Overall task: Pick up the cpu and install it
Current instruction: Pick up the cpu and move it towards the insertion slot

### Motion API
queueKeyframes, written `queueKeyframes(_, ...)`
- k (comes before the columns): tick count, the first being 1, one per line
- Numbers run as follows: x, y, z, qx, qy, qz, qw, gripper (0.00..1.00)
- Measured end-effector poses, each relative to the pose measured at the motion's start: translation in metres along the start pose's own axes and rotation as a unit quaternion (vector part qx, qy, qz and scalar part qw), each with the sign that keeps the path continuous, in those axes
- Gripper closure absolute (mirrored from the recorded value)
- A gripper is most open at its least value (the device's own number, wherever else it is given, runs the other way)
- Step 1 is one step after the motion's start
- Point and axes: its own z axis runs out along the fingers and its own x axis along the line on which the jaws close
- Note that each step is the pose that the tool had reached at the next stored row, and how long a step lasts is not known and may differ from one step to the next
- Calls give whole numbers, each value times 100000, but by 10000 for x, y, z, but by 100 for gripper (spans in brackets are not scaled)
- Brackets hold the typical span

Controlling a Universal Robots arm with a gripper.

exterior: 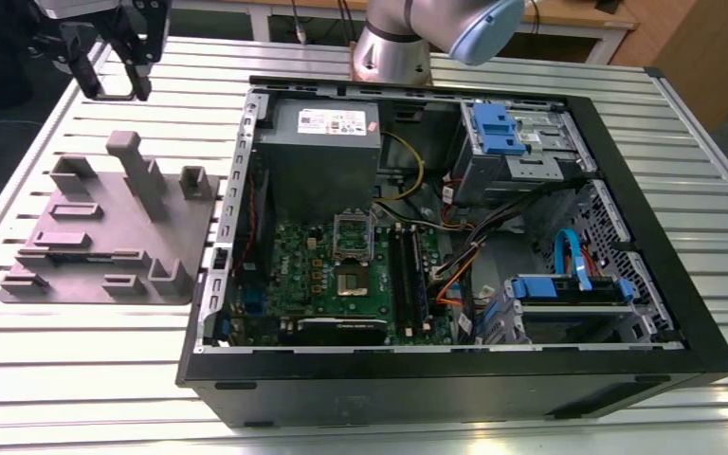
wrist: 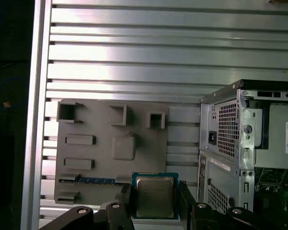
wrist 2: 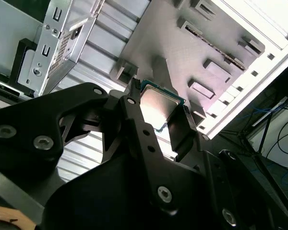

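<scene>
**The tally: ones nearly everywhere, twos in two spots**

Here's the count, and it goes quickly. One worktop (exterior: 86, 360), ribbed and silver. One robot arm (exterior: 396, 47) over it, one set of jaws, and two black fingers (wrist: 126, 201) on those. One cpu (wrist: 154, 196), just the one. One grey fixture plate (exterior: 99, 237). One open computer case (exterior: 440, 389), and inside it one motherboard (exterior: 326, 265), one socket frame (exterior: 354, 284) and one grey power supply (exterior: 319, 152). Blue drive caddies (exterior: 493, 128): I make it two.
</scene>
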Motion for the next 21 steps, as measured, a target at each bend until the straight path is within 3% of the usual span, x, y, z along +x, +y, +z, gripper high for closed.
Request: queueKeyframes(21, -54, -1, -1, 0, 0, 1, 100000, 53)
